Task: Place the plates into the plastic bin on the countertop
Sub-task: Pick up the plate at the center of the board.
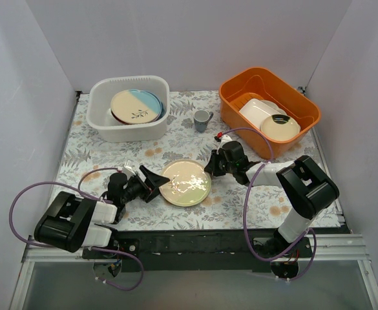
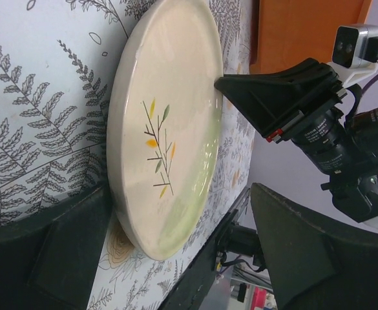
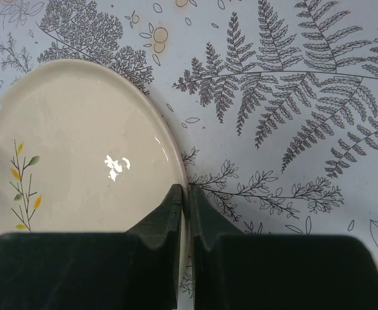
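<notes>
Cream plate (image 1: 187,184) with a sprig print lies flat on the countertop (image 1: 85,155), about mid-table, not in the bin. Left gripper (image 1: 154,183) sits at the plate's 9 o'clock, claw wide. In the left wrist view its two fingers (image 2: 66,258) stand well apart with the plate's near rim between them; can't tell if either one touches it. Right gripper (image 1: 208,169) is at the plate's 2 o'clock, claw narrow. In the right wrist view its fingers (image 3: 166,219) are almost together, only a thin slit between them, with the tips right at the rim, one over the plate and one over the countertop. Can't tell if the rim is actually nipped. Plastic bin (image 1: 127,132) is at the plate's 11 o'clock, well apart, and holds the stacked plates (image 1: 134,106): cream-and-blue leaf one on top, darker rims showing under it. Grey cup (image 1: 202,119) stands upright at roughly 12 o'clock from the plate. Orange bin (image 1: 232,111) is at 1 to 2 o'clock, with a white dish (image 1: 256,111) inside.
</notes>
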